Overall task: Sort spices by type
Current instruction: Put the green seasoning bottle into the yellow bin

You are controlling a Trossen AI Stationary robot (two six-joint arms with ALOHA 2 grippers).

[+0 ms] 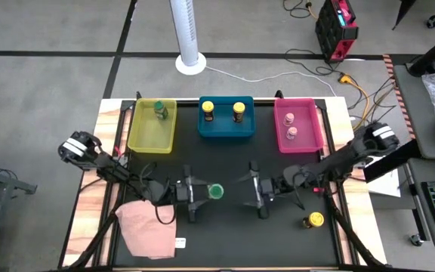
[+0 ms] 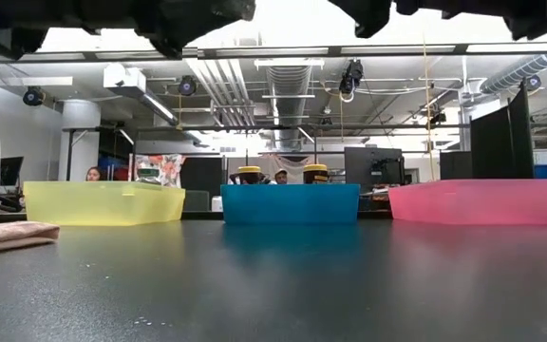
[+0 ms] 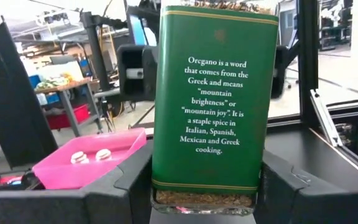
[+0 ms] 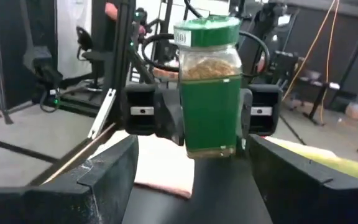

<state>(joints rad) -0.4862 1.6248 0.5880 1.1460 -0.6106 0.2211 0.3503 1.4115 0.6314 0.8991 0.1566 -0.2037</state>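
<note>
Closest to me on the matte black table (image 1: 225, 238) there's a crumpled pink cloth (image 1: 146, 229) at the front left corner and a little yellow-lidded jar (image 1: 316, 220) sitting alone at front right. Just past those, my left gripper (image 1: 202, 192) is clamped on the oregano jar (image 1: 215, 191), a squarish clear glass one with a round green lid and a glossy green label; through the left wrist camera I can see the dried flakes at its base. My right gripper (image 1: 251, 190) faces it from just beside, fingers spread wide and not touching the jar, which shows between them in the right wrist camera. Further back sit three translucent plastic rectangular bins in a row: the yellow bin (image 1: 152, 125) with one green-lidded jar (image 1: 159, 110), the blue bin (image 1: 226, 119) with two yellow-lidded jars (image 1: 208, 111), and the pink bin (image 1: 297, 125) with two pink-lidded jars (image 1: 289, 119).
</note>
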